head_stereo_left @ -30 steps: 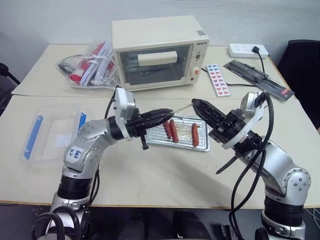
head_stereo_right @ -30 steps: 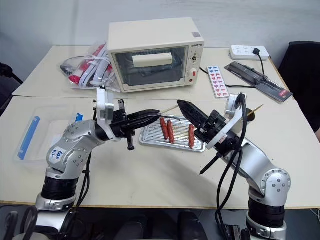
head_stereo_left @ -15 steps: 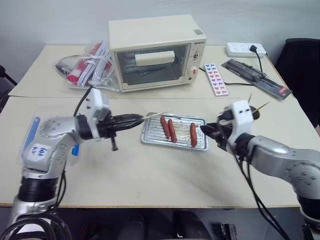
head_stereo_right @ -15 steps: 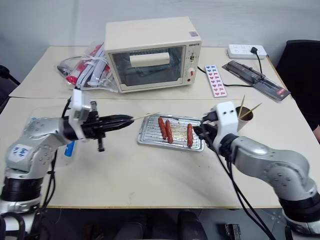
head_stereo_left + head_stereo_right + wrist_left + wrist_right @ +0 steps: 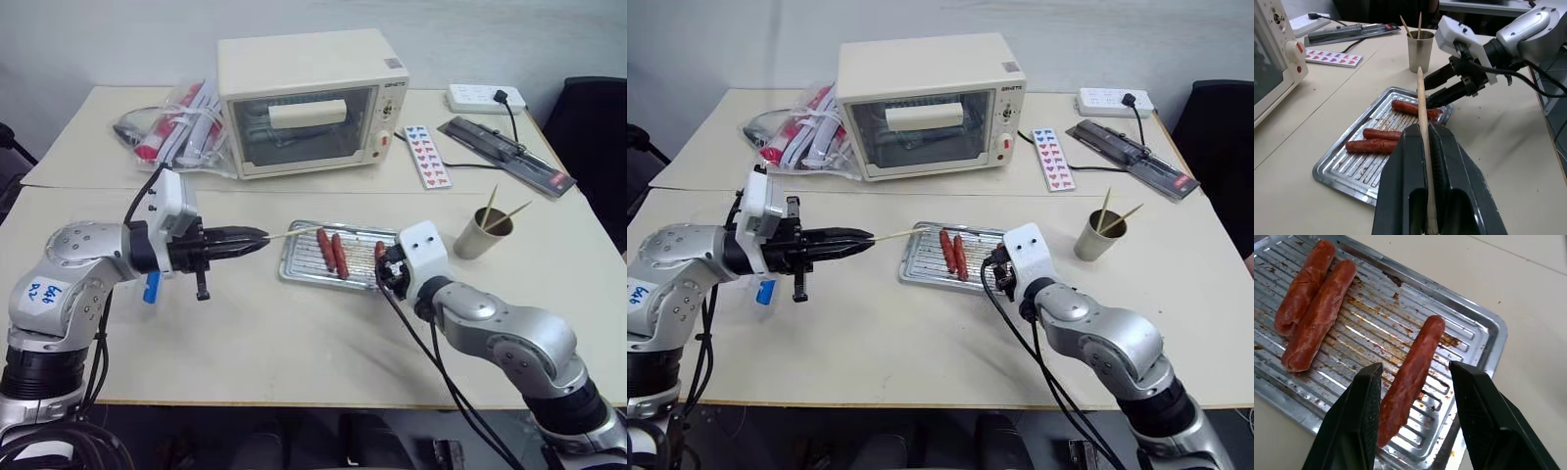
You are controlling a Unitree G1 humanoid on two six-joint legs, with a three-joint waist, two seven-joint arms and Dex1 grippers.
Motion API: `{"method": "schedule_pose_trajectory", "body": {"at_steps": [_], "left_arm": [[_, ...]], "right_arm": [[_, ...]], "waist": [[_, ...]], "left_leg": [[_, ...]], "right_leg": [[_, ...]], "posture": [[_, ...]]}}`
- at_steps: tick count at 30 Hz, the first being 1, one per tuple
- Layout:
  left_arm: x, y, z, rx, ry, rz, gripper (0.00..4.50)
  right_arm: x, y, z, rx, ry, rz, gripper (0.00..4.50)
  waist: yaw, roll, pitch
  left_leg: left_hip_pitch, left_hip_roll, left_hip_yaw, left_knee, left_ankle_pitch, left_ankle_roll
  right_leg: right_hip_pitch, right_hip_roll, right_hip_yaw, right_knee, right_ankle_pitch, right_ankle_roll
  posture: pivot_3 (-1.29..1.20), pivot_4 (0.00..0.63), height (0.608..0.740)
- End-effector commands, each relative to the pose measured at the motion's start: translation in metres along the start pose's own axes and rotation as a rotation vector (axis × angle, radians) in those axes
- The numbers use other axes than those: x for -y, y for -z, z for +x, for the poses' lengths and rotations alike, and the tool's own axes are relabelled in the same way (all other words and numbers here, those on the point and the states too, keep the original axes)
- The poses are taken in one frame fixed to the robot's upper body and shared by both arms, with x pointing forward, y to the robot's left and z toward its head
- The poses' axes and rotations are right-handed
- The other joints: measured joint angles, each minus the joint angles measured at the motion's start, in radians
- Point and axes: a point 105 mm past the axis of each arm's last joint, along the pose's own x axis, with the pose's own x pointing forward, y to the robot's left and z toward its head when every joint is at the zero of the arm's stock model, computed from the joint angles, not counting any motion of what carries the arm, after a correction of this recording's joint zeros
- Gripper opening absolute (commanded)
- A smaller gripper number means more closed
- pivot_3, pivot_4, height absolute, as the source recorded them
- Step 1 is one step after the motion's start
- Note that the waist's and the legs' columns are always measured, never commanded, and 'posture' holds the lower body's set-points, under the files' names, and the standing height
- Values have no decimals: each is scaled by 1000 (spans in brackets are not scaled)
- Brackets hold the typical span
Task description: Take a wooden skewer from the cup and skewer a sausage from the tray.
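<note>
My left gripper (image 5: 257,238) is shut on the wooden skewer (image 5: 297,232). It holds the stick level, with the tip over the left edge of the silvery tray (image 5: 296,271). Two sausages (image 5: 333,254) lie side by side in the tray. A third sausage (image 5: 1409,377) lies apart at the right end. My right gripper (image 5: 1416,366) stands open low over that sausage, one finger on each side, with gaps showing. The metal cup (image 5: 476,236), with two sticks in it, stands right of the tray.
A cream toaster oven (image 5: 306,102) stands behind the tray. A bag of packets (image 5: 176,125) lies at the back left. A clear box with blue clips (image 5: 761,290) is behind my left arm. A card of hearts (image 5: 427,156), a power strip (image 5: 484,98) and a flat black tool (image 5: 507,153) lie at the back right.
My right gripper has rolled over and come down from above the tray to the right-hand sausage, its fingers now spread around it. My left gripper drew back to the left with the skewer.
</note>
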Motion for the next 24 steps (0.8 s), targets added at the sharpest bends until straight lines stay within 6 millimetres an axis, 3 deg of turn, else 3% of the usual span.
{"method": "schedule_pose_trajectory", "body": {"at_steps": [1,14,17,21,24], "left_arm": [[-1,-9,3,24,11,34,0],[-2,-12,6,38,11,46,0],[-3,-12,6,38,7,47,0],[-3,-12,7,39,6,49,0],[-4,-12,7,42,6,49,0]], "right_arm": [[6,-2,3,15,32,9,2253],[7,12,21,-28,53,16,2253],[6,14,21,-29,45,36,1759],[4,16,22,-34,33,40,660],[4,18,22,-40,30,42,660]], "waist": [[0,0,0],[-10,0,0],[-18,0,0],[-21,0,0],[-21,0,0]], "left_leg": [[0,0,0,0,0,0],[0,0,0,0,0,0],[0,0,0,0,0,-1],[0,0,0,0,0,-1],[0,0,0,0,0,-1]], "right_leg": [[0,0,0,0,0,0],[0,0,0,3,0,0],[0,0,0,3,0,0],[0,0,0,5,0,0],[0,0,0,5,0,0]], "posture": [[0,150,740],[0,150,740],[0,150,740],[0,150,740],[0,150,740]]}}
